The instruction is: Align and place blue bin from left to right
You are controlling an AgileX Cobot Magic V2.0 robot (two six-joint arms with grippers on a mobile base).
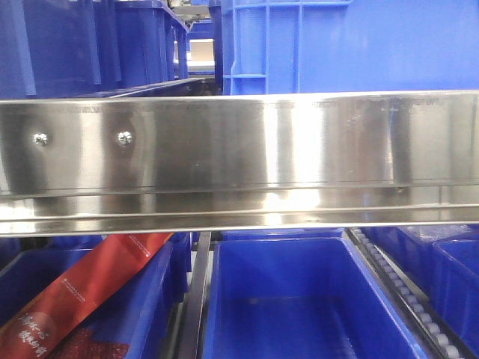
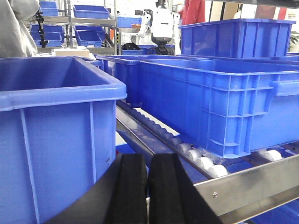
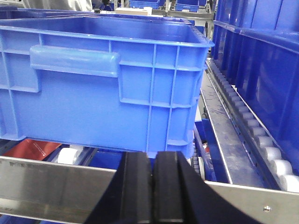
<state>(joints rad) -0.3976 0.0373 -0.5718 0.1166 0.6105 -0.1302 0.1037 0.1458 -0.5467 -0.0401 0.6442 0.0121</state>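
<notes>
From the front view you see mostly the steel rail (image 1: 239, 161) across the frame, with the blue bin (image 1: 352, 45) standing on the shelf level behind it at upper right, and smooth bins (image 1: 299, 299) below (one beside them holds a red packet (image 1: 82, 292)). In the left wrist view, the blue bin (image 2: 219, 107) sits on the roller track (image 2: 187, 151), beside a smooth-walled bin (image 2: 56, 140); your left gripper (image 2: 148, 191) has its pads pressed together, holding nothing. In the right wrist view, the blue bin (image 3: 103, 79) rests squarely just behind the rail, and your right gripper (image 3: 152, 191) is likewise pressed together and empty. You can judge the bin placed on the track; whether alignment remains is unclear.
</notes>
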